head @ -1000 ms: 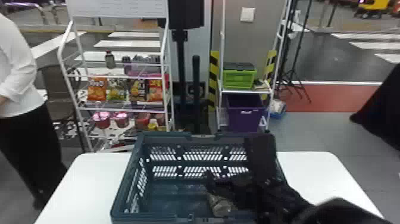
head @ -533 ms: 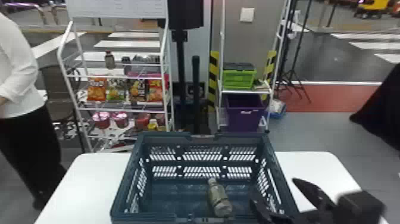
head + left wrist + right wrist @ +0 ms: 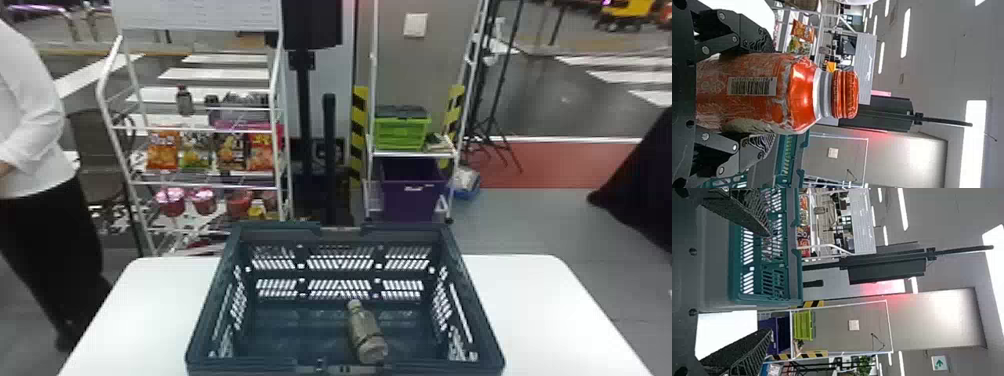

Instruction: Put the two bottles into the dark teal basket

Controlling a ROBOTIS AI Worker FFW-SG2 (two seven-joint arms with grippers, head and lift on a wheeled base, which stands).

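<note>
Across a white, round-cornered table (image 3: pixel 555 310), seeing a dark teal slotted plastic basket (image 3: pixel 410 231) sitting in the middle, and a dull grey-brown bottle (image 3: pixel 366 330) lying on its floor, right of centre, neck pointing away. Holding a shiny orange-red bottle with a ridged cap (image 3: pixel 803 90) in the black two-fingered left gripper (image 3: pixel 770 94): pressing both flanks snugly, spreading only to the body's width. Pointing that long axis up, cap on top. Judging the basket to be lying rightward of this hand, so probably needing a carry to the right, clearing the rim with the base, before lowering into the left half. Seeing also the black right gripper (image 3: pixel 770 282) gaping wide, gripping nothing, and seeming the farther from the held bottle.
</note>
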